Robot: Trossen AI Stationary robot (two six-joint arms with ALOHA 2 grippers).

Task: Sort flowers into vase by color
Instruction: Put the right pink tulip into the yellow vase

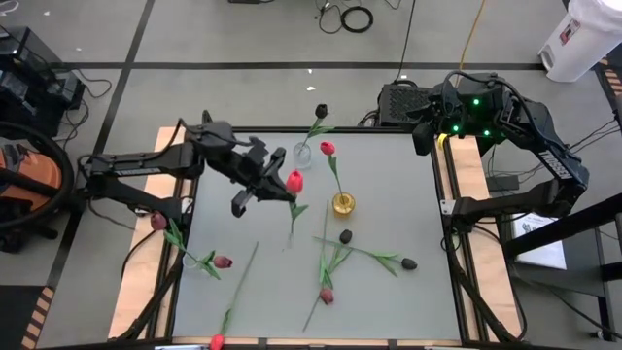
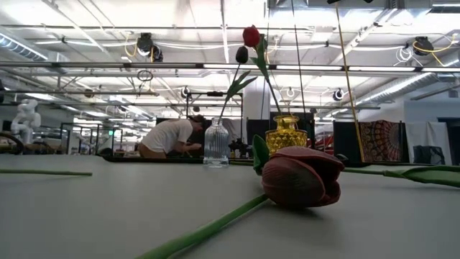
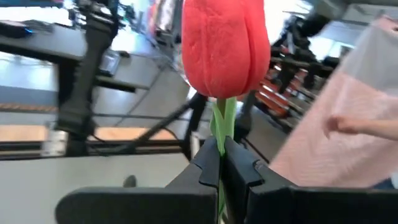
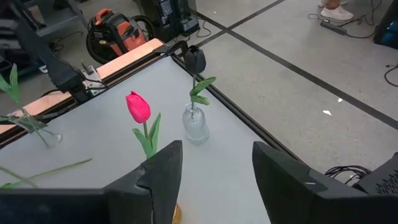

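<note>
Overhead, the left tool [image 1: 275, 187] was clamped on the stem of a red tulip [image 1: 294, 181], holding it above the counter [image 1: 389, 194], just left of the yellow vase [image 1: 343, 204], which held another red tulip [image 1: 328, 149]. Farther back, a clear vase [image 1: 302, 155] held a dark tulip [image 1: 322, 112]. More tulips [image 1: 327, 295] lay scattered nearer. The right tool [image 4: 214, 171] waited with its fingers apart over the far right corner.

The table [image 1: 389, 209] top looks matt and smooth, pale grey, with raw wood strips along the sides. One vase [image 2: 215, 144] is clear ribbed glass, the other vase [image 2: 285, 133] glossy amber glass. The red tulip [image 3: 225, 46] head looks like soft matt fabric.
</note>
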